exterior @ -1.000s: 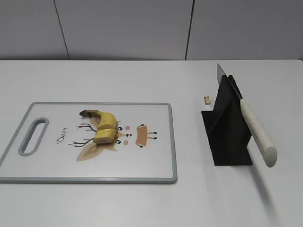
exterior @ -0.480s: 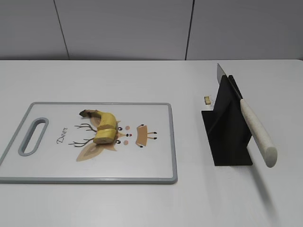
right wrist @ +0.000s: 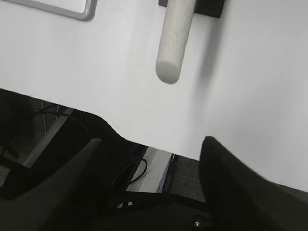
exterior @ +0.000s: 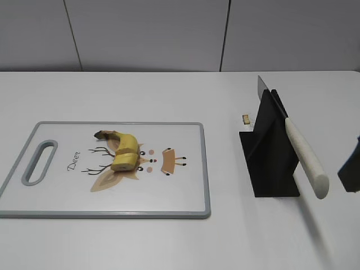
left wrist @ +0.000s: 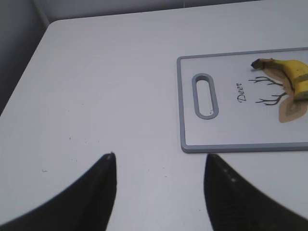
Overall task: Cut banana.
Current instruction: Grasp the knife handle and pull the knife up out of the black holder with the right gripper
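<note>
A yellow banana (exterior: 123, 151) lies on the white cutting board (exterior: 180, 197) at the left; it also shows in the left wrist view (left wrist: 294, 77). A knife with a pale handle (exterior: 305, 157) rests blade-up in a black stand (exterior: 270, 157); the handle end shows in the right wrist view (right wrist: 172, 43). My left gripper (left wrist: 159, 161) is open and empty above bare table left of the board (left wrist: 231, 144). My right gripper (right wrist: 151, 144) is open and empty near the table's front edge, below the knife handle; its tip shows at the exterior view's right edge (exterior: 351, 169).
A small tan scrap (exterior: 246, 118) lies behind the stand. The board has a grey rim, a handle slot (exterior: 39, 162) and a deer drawing. The table's front edge and cables under it show in the right wrist view (right wrist: 139, 168).
My right gripper has come into the exterior view at the right edge. The banana, board and knife have not moved.
</note>
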`<state>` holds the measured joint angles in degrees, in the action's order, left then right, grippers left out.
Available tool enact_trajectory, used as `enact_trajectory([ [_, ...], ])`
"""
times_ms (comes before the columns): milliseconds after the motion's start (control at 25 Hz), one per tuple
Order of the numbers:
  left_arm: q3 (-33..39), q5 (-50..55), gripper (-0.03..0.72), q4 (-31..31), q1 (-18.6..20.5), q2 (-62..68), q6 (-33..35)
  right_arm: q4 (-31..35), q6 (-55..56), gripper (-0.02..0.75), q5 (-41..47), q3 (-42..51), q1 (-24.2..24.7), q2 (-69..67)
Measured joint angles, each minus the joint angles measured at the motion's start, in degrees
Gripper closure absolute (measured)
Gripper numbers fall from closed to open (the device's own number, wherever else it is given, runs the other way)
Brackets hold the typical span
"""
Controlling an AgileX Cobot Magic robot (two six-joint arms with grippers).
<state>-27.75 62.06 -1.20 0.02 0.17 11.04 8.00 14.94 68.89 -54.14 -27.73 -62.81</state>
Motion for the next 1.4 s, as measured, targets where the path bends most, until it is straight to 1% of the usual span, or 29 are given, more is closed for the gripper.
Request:
enact_trajectory([
  [240,0.0,0.0,0.135,0.0,0.0,0.0,0.0,-1.2,-0.1,0.26,0.0,-6.8,0.0,-9.0],
  [400,0.0,0.0,0.135,0.0,0.0,0.0,0.0,-3.0,-0.1,0.26,-0.1,-9.5,0.0,-15.6],
  [640,0.0,0.0,0.135,0.0,0.0,0.0,0.0,-7.1,0.0,0.26,-0.4,-9.9,0.0,-24.1],
  [1040,0.0,0.0,0.135,0.0,0.0,0.0,0.0,-7.3,0.8,0.26,-4.6,-9.9,0.0,-30.5],
  [1400,0.0,0.0,0.135,0.0,0.0,0.0,0.0,-8.0,2.9,0.314,-5.2,-10.0,0.0,-33.1],
])
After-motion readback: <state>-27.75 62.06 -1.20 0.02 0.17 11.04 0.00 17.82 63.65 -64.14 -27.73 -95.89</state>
